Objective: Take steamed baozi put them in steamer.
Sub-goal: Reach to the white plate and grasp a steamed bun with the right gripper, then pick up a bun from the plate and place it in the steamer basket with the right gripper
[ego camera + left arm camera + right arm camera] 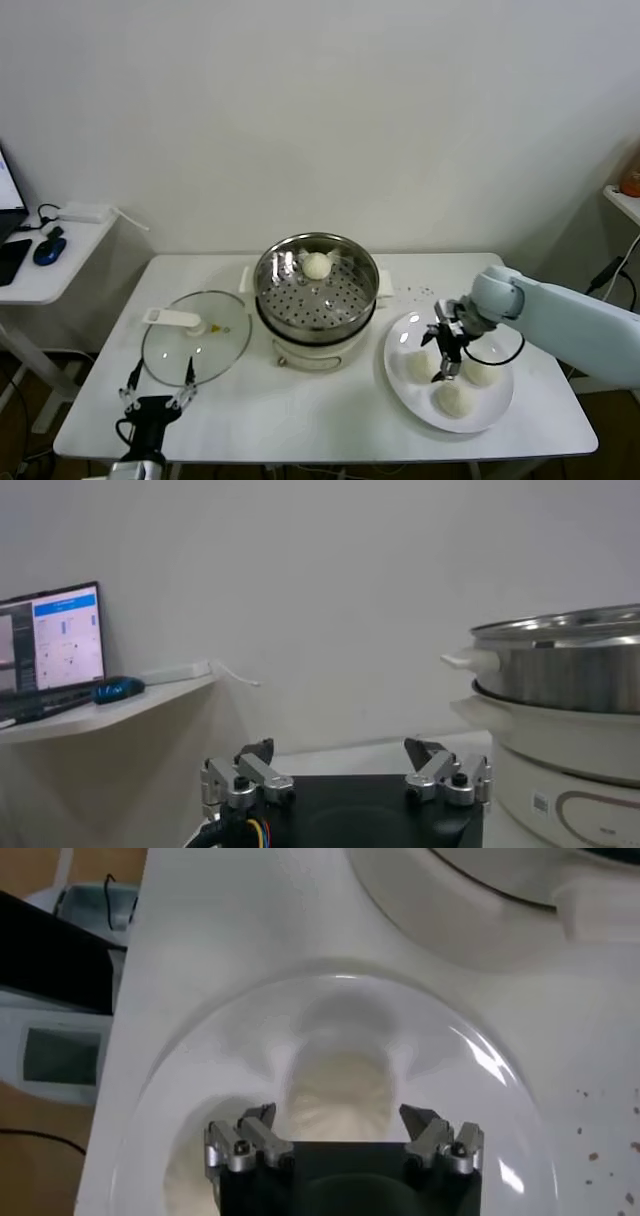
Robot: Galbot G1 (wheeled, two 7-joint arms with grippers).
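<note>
The right gripper (pixel 447 352) hangs over the white plate (pixel 497 405) with its fingers spread wide and nothing between them; the wrist view confirms the jaws stand apart with one steamed baozi (pixel 338 1093) centred directly below the gap. In the head view three buns lie on the plate: one under the claw (pixel 419 366), one just beside it toward the robot's right (pixel 482 373), and one nearer the table's front edge (pixel 453 399). A fourth bun (pixel 317 265) already sits on the perforated floor of the steamer (pixel 316 281), which stands well to the left of the claw, atop its cream pot base. The glass lid (pixel 196 335) lies flat on the table to the left of the steamer. The left gripper (pixel 158 387) is parked near the front table edge by the lid, fingers also spread. The step in hand appears to be the descent onto the targeted bun. To perform it well: keep the claw centred so both fingers pass either side of the dome without touching the neighbouring bun; lower until the fingertips straddle the widest part; close gently, since soft dough likely dents or tears under firm pressure; lift straight up before travelling toward the steamer, clearing its raised rim.
</note>
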